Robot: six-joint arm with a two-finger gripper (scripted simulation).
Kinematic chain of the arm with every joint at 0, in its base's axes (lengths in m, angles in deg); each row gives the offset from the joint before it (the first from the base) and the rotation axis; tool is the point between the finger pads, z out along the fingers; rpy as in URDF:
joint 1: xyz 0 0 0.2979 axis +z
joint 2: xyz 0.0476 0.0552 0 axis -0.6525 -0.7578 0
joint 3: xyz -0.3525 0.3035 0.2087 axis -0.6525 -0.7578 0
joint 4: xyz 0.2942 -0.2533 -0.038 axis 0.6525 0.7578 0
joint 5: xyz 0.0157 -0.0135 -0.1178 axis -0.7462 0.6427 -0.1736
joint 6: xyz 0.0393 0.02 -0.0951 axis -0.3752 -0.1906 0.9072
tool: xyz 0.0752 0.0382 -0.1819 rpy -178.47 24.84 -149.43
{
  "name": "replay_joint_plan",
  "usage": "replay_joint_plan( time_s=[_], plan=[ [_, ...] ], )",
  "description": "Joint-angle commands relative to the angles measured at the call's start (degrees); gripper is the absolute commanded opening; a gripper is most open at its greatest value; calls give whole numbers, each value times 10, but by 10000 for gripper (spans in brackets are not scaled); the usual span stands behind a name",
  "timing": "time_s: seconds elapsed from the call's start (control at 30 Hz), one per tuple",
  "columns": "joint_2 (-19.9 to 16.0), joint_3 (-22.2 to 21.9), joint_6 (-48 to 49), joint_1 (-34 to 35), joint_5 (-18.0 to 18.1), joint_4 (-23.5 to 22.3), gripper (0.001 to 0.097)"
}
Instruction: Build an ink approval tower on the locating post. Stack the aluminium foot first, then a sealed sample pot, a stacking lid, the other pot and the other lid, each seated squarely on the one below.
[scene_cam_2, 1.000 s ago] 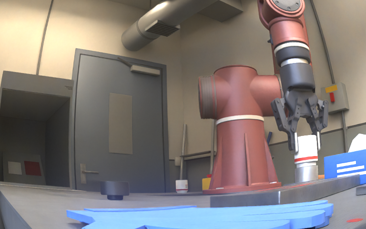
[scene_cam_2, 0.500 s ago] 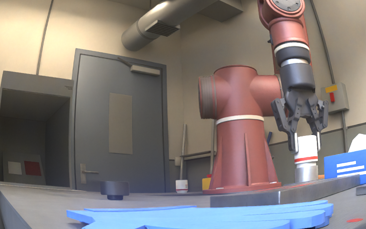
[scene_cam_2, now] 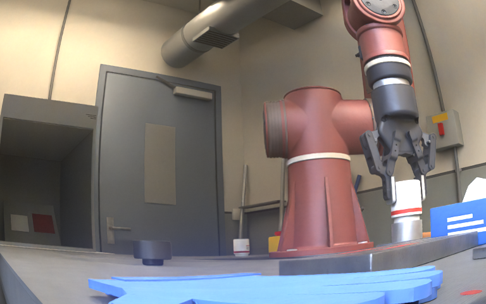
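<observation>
A white sample pot (scene_cam_2: 406,199) with a red band stands upright on the aluminium foot (scene_cam_2: 406,231), on the right. The foot sits on a dark raised plate (scene_cam_2: 376,256). The other white pot (scene_cam_2: 241,247) with a red band stands on the bench far back, left of the robot's base. A dark stacking lid (scene_cam_2: 152,251) rests on the bench to the left. The second lid is not in sight. My gripper (scene_cam_2: 405,190) comes straight down over the pot on the foot and is closed around its upper part.
The robot's red base (scene_cam_2: 319,172) stands behind the plate. Flat blue sheets (scene_cam_2: 272,286) lie across the near bench. A blue box (scene_cam_2: 460,218) sits right of the stack. A yellow block (scene_cam_2: 274,243) stands by the base. A grey door fills the left background.
</observation>
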Motion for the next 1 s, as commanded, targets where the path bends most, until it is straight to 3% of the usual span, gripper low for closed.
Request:
replay_joint_plan(
  time_s=[0.0, 0.97],
  plan=[
    [0, 0, 0, 0, 0, 0, 145],
    [0, 0, 0, 0, 0, 0, 700]
  ],
)
